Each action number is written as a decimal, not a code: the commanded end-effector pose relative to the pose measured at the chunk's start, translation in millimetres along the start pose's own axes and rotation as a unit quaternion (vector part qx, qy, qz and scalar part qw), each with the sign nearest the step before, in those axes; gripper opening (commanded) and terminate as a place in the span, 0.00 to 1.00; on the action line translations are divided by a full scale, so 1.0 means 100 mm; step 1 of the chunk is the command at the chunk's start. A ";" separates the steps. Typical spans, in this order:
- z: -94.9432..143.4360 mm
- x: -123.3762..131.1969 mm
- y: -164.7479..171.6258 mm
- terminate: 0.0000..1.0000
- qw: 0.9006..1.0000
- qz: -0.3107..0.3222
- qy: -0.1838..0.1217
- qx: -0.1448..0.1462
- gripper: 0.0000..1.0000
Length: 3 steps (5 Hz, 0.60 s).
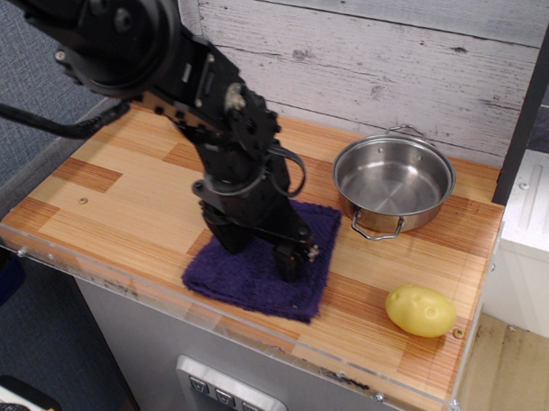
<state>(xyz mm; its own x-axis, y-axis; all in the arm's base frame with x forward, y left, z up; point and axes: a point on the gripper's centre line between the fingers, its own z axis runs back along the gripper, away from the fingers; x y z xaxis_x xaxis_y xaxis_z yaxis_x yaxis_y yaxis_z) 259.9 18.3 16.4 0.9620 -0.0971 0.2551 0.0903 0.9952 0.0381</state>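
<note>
Black metal makes up the hand [258, 249], which points straight down with its two fingers [290, 259] apart. Their tips rest on or just above the dark purple square terry cloth [250, 283], and nothing is gripped between them. The cloth lies flat near the front edge of the striped wooden tabletop [103, 193]. By the look of it this is the reaching stage, with no grasp yet. Taking hold of so flat and soft a thing would call for pinching up a fold. Farther back, toward the picture's right, stands a round stainless-steel pot with two wire handles [393, 179], empty. Well apart, near the front corner, lies a yellow potato [421, 310].
</note>
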 end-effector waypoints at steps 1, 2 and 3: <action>0.00 -0.12 0.44 0.00 0.999 0.038 0.012 0.027 1.00; 0.03 -0.18 0.70 0.00 0.997 0.059 0.018 0.040 1.00; 0.11 -0.20 0.94 0.00 0.995 0.080 0.014 0.054 1.00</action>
<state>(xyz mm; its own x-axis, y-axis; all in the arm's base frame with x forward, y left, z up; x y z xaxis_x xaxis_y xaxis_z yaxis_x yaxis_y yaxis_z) 247.5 111.6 19.4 0.9721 0.0683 0.2246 -0.0915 0.9913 0.0947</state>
